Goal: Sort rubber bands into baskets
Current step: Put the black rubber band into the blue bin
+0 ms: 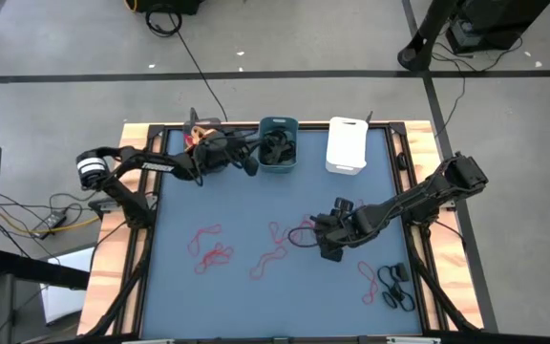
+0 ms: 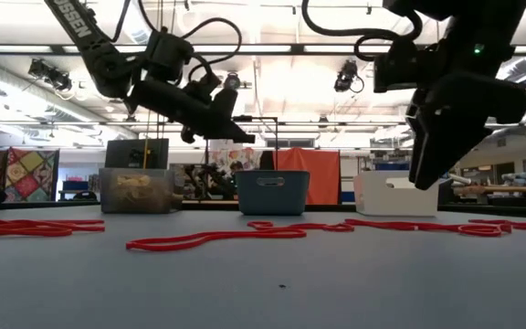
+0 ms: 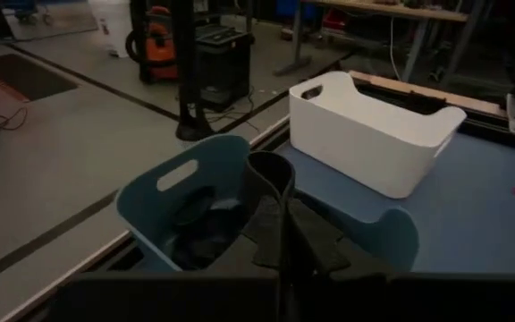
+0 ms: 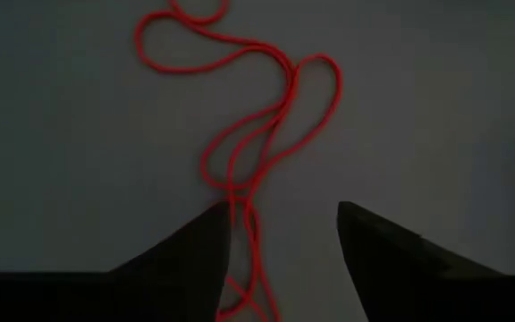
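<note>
My left gripper [image 1: 254,163] reaches from the table's left to the teal-blue basket [image 1: 278,143] and is shut on a black rubber band [image 3: 271,176], whose loop stands out beyond the fingertips over the basket's rim. My right gripper [image 1: 328,243] hangs open, pointing steeply down, above a red rubber band [image 4: 249,134] that lies flat mid-table; part of that band shows between its fingers [image 4: 208,237] without touching them. The white basket [image 1: 347,145] stands right of the teal one. The dark grey basket [image 2: 137,190] stands left of it and holds tan bands. My left gripper pinches the black rubber band by its lower part [image 3: 280,234] between the two shut fingers. The fingers come nearly level from the table's left. The band is lifted clear, and its free loop sticks out past the fingertips above the teal-blue basket, which holds more black bands.
More red rubber bands [image 1: 210,252] lie on the blue mat at the left and middle [image 1: 269,260]. Black and red bands [image 1: 394,285] lie near the right front corner. Black rails [image 1: 113,248] frame the mat.
</note>
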Robot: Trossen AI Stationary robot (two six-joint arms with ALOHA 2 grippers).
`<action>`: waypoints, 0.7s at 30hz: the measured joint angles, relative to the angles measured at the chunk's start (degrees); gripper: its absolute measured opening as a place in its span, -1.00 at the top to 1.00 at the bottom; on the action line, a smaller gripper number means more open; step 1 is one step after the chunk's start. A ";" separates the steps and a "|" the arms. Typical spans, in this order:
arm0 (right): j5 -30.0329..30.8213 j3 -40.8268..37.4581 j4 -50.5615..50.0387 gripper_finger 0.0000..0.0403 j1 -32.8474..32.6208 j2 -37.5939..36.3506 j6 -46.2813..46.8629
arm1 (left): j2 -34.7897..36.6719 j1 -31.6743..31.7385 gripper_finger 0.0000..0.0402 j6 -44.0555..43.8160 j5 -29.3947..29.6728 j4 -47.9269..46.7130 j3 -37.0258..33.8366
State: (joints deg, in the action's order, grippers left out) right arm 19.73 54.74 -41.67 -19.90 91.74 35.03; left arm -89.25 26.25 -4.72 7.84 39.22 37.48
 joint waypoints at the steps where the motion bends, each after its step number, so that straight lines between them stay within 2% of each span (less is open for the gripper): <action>1: 0.08 0.00 0.00 -0.06 0.02 0.00 0.04 | -0.80 0.13 0.96 0.03 -0.20 1.02 0.03; 7: 2.08 0.00 -0.65 0.03 0.03 0.00 3.60 | -7.20 0.53 0.95 0.09 -1.96 6.68 1.19; 10: 3.04 0.00 -2.47 0.03 -0.48 -0.02 4.67 | -8.96 0.51 0.89 1.40 -2.54 7.76 2.12; 12: 3.73 0.00 -4.37 0.02 -0.94 -0.14 4.41 | -10.07 0.51 0.77 0.92 -2.54 7.79 2.95; 15: 4.40 0.00 -7.99 -0.04 -1.19 -1.28 4.51 | -11.59 0.51 0.47 -1.53 -2.52 7.75 3.59; 18: 3.38 0.00 -10.88 -0.09 -1.45 -3.36 6.08 | -12.49 0.50 0.17 -5.13 -1.70 7.52 3.77; 21: 2.56 0.00 -11.99 -0.13 -2.65 -6.26 8.99 | -12.51 0.51 -0.06 -8.10 -1.09 6.13 3.79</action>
State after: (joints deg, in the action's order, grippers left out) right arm 22.28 54.74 -53.66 -22.55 85.48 44.01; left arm -101.75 26.76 -12.82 6.74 45.34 41.28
